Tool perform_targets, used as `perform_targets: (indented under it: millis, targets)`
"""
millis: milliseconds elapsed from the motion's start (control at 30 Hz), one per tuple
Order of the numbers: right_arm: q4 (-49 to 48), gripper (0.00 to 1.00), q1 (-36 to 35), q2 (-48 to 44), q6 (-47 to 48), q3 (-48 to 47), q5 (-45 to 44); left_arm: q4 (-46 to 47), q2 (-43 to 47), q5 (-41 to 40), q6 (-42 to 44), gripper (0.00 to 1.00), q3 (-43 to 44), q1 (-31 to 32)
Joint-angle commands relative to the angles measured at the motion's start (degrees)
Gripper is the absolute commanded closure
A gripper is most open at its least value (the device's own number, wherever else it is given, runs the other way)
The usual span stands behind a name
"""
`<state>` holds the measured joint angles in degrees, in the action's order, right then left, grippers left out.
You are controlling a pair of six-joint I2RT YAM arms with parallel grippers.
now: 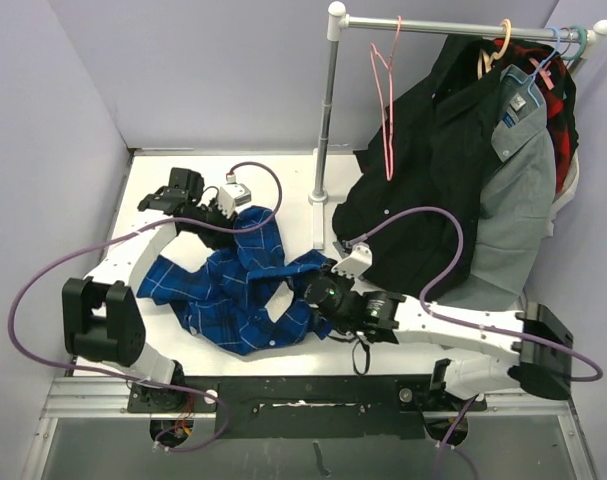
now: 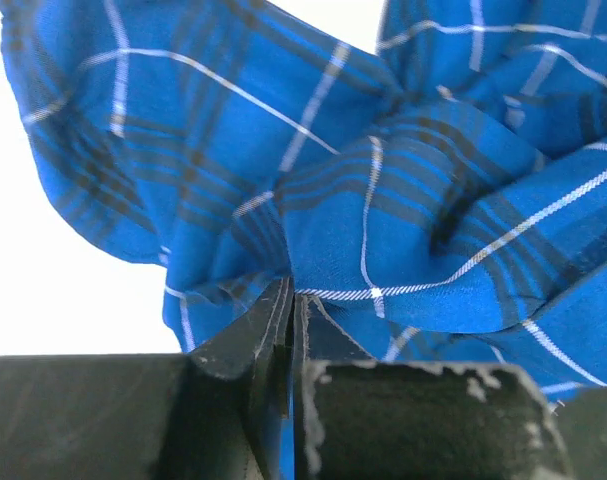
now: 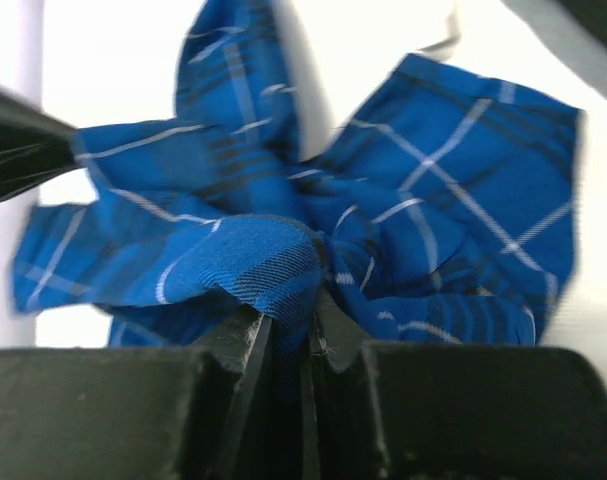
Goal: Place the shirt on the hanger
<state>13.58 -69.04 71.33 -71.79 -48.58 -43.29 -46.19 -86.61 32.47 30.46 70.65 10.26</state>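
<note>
Royal-blue plaid shirt (image 1: 233, 290) lying crumpled on the white table (image 1: 153, 190) between the two arms. The left gripper (image 2: 293, 300) is pinched tight on a fold at the heap's far edge. The right gripper (image 3: 308, 325) is likewise clamped on a bunched fold at its near right edge. The pink wire hanger (image 1: 386, 100) hangs from the rail (image 1: 463, 25), well apart from the shirt and just beside a black garment (image 1: 423, 170). The cloth appears light, soft and limp: it will probably sag and drape from any held point rather than keep its shape, though the weave looks unlikely to slip from the pads. Holds at the collar or shoulder seams would best open the neck for the hanger; neither can be told apart in the folds
</note>
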Motion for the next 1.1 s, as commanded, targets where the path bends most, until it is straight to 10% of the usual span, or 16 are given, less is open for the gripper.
perform_targets:
  millis: [0, 467, 567, 633, 867, 1067]
  targets:
    - [12.8, 1.00, 5.4, 7.3, -18.7, -4.9, -6.2, 12.5, -5.3, -5.1, -1.1, 1.00, 5.9, -1.2]
    - [10.8, 1.00, 16.0, 20.8, -17.3, -5.8, 0.2, 5.2, -24.4, -3.2, -2.4, 1.00, 22.1, -2.0]
    - [2.8, 1.00, 16.4, 20.2, -9.0, -4.2, 1.9, 0.2, -22.2, -3.0, -5.9, 0.70, 24.9, -1.1]
    - [0.1, 1.00, 16.8, 19.6, -5.0, -3.9, 4.3, -3.0, -18.2, -4.4, -9.4, 0.08, 26.5, -0.6]
    - [-2.1, 1.00, 17.4, 16.3, -2.5, -1.7, 5.2, -5.3, 0.3, 7.5, -22.4, 0.02, 19.8, 0.6]
    - [-5.8, 1.00, 17.6, 15.7, 2.0, -1.7, 6.7, -1.5, 0.0, 2.7, -25.5, 0.02, 7.7, 5.9]
